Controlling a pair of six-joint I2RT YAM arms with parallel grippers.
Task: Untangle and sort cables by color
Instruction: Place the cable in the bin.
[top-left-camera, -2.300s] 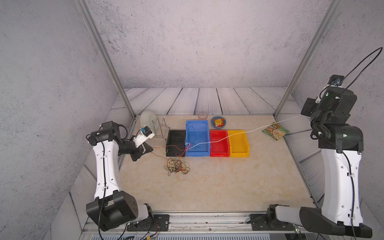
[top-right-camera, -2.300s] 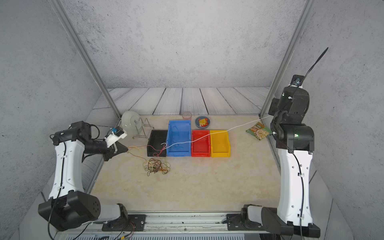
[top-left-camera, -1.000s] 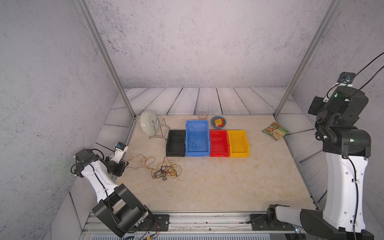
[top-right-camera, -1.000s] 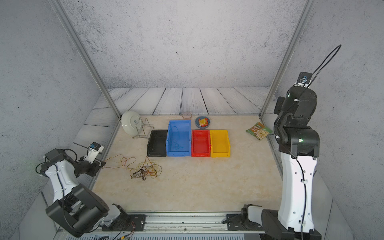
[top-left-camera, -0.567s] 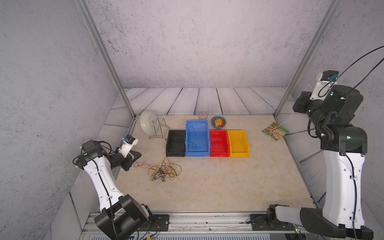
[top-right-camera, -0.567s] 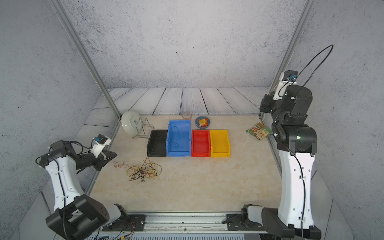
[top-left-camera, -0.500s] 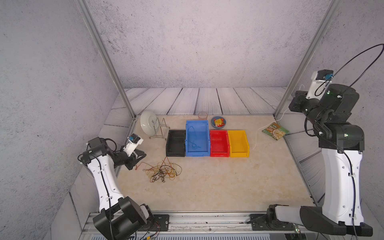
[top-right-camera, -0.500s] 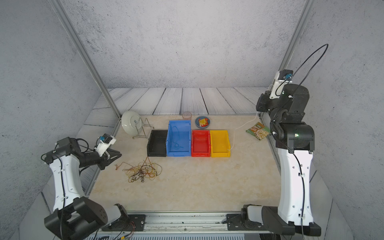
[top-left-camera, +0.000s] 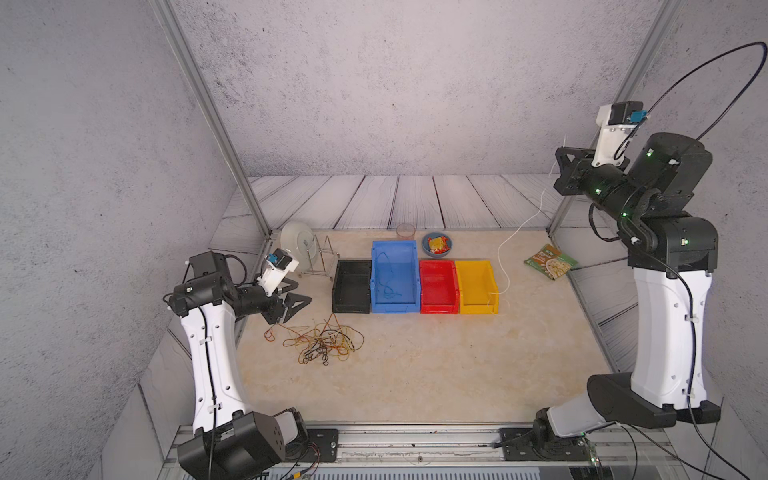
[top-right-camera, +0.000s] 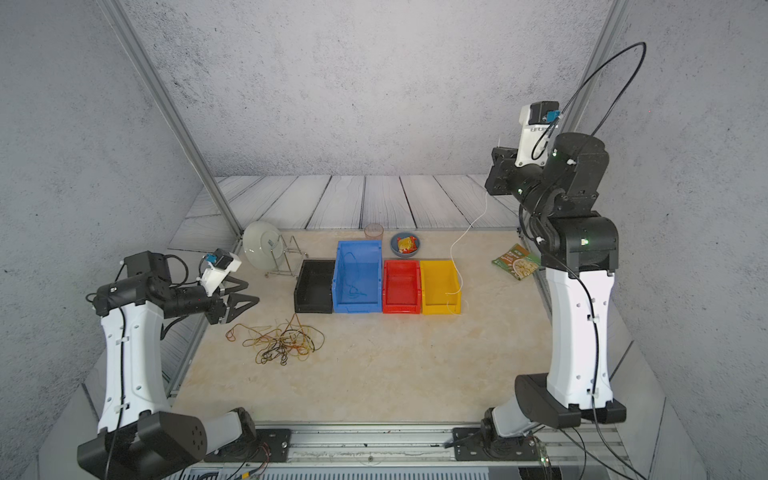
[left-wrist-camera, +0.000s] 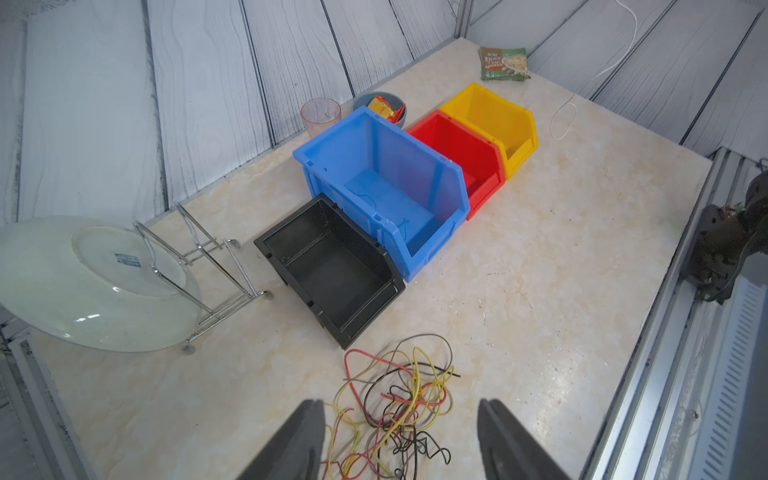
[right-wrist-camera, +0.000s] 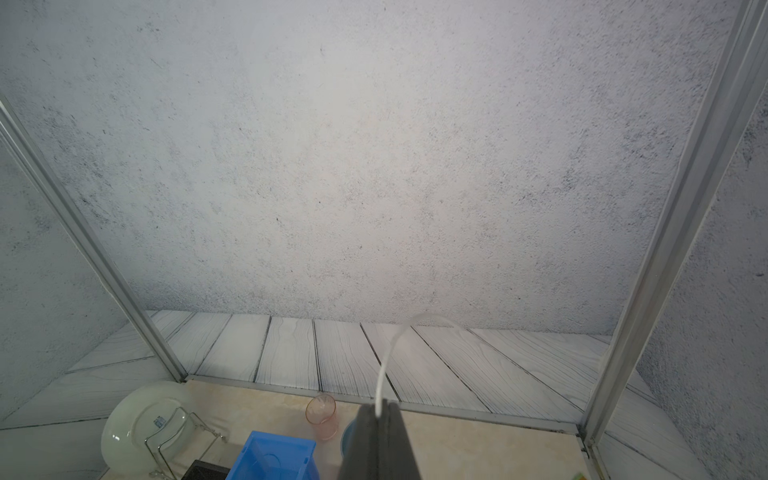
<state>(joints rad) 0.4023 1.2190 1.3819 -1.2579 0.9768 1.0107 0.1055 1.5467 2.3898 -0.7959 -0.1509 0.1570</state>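
Both partly cropped: we see left gripper (left-wrist-camera: 401, 403) spread empty, right gripper (right-wrist-camera: 380, 405) pinching thin white cable (right-wrist-camera: 386, 365); blue plastic bin (left-wrist-camera: 415, 166) holds blue strand (top-left-camera: 390, 289).

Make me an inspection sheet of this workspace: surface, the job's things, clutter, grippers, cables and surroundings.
Surface: beige stone-look tabletop.
Job's things: tangle of yellow, red and black strands lies on the tabletop before the black bin. A blue strand is in the blue bin. The red bin and yellow bin stand alongside. A white strand hangs down by the yellow bin.
Clutter: plate in wire rack, clear cup, bowl of snack packets, noodle packet.
Grippers: left gripper open, empty, near the tangle. Right gripper raised, shut on the white strand.
Cables: black robot cable loops off the right arm.
Surroundings: grey walls, aluminium frame, white plank panels.
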